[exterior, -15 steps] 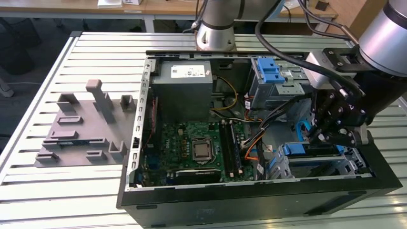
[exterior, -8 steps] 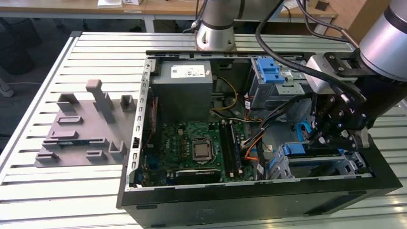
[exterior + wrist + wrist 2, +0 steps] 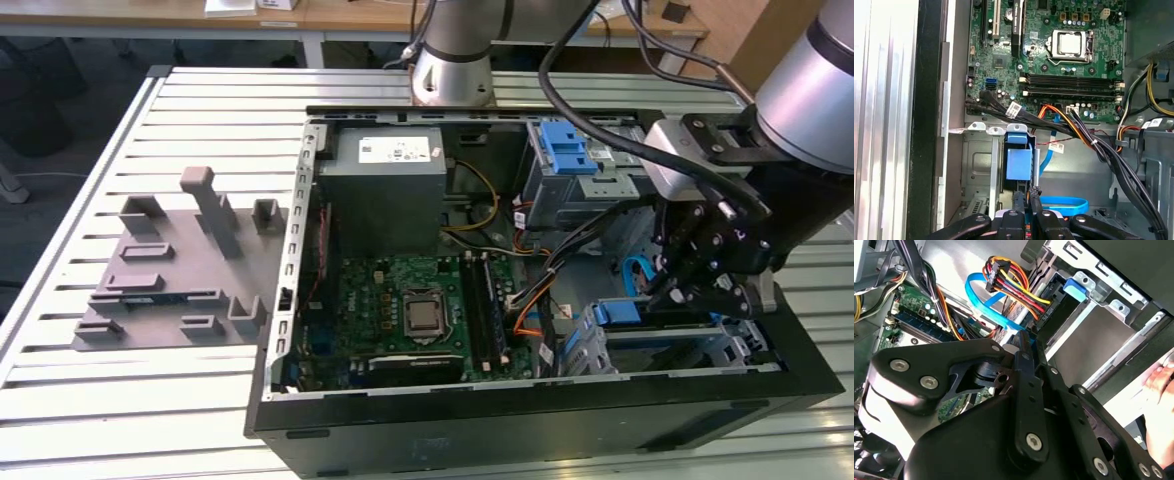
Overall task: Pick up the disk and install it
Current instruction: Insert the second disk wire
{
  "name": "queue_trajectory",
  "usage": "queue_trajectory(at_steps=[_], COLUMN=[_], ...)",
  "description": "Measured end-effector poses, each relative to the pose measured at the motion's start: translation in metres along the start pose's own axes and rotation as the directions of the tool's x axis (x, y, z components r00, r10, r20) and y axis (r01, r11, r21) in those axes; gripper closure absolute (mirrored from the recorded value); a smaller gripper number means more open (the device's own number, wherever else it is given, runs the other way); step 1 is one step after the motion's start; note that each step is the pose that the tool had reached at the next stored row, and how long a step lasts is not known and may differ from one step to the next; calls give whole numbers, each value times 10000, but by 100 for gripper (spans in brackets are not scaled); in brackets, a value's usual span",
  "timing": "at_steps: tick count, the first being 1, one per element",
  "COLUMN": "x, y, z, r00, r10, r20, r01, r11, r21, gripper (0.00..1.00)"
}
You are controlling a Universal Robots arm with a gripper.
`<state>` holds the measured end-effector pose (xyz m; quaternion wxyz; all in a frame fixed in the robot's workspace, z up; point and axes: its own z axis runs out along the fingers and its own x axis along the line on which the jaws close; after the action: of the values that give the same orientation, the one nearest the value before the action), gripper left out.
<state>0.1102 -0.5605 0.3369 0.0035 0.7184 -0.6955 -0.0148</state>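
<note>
Disk (image 3: pixel 1018 164) sits on edge in the lower drive bay (image 3: pixel 694 345) of the open computer case (image 3: pixel 534 420), blue carrier tab showing. Your gripper (image 3: pixel 1027 196) is just beside that tab, jaws pinched nearly together; whether they grasp it you cannot tell. Seating looks unfinished. Farther off, the power supply (image 3: pixel 387 190) carries an unreadable white sticker.

Matt black metal tool (image 3: pixel 1026 200), glossy blue plastic disk (image 3: pixel 1018 162) carrier, ribbed metal table (image 3: pixel 160 390)

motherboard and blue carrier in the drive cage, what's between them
A bundle of black and orange cables crosses between motherboard and blue carrier, in the first wrist view.
</note>
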Motion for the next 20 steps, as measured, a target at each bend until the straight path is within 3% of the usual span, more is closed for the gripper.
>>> queue_trajectory(at_steps=[20], x=[1], y=[-27], z=[29], r00=[10000], r10=[0], r20=[68], r01=[0], r11=[10000], r21=[2], gripper=[84])
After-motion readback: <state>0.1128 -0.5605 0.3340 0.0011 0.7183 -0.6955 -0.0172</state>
